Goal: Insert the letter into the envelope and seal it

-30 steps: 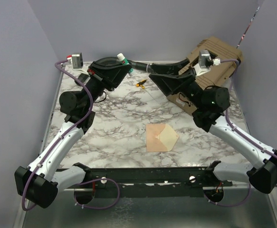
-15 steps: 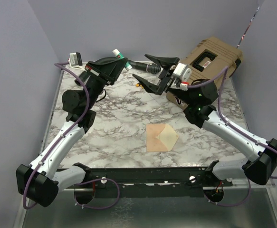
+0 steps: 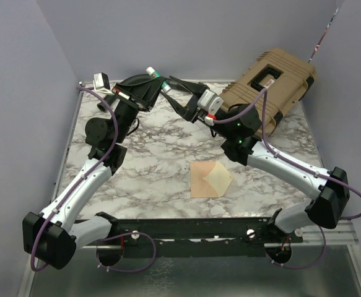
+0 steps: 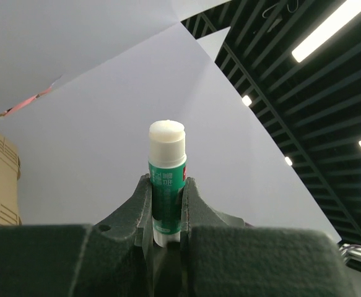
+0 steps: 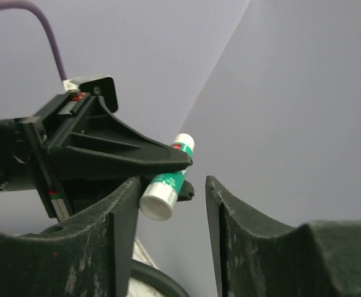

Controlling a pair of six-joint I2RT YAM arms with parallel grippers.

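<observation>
The peach envelope (image 3: 200, 180) lies flat at the front middle of the marble table. A pale cream pointed part (image 3: 221, 177) lies over its right side; I cannot tell whether this is the letter or the open flap's inside. My left gripper (image 3: 158, 83) is raised at the back and shut on a green-and-white glue stick (image 3: 154, 74). The stick stands upright between the fingers in the left wrist view (image 4: 167, 170). My right gripper (image 3: 180, 94) is open right beside it. In the right wrist view the stick's white end (image 5: 158, 199) sits between my open fingers, by the left one.
A ribbed tan case (image 3: 273, 83) lies at the back right, behind the right arm. Purple walls close in the table on the left, back and right. A black rail (image 3: 186, 229) runs along the near edge.
My right arm has swung left, away from the tan case, bringing its open gripper up to the glue stick. The left gripper has tilted slightly, still holding the stick.
</observation>
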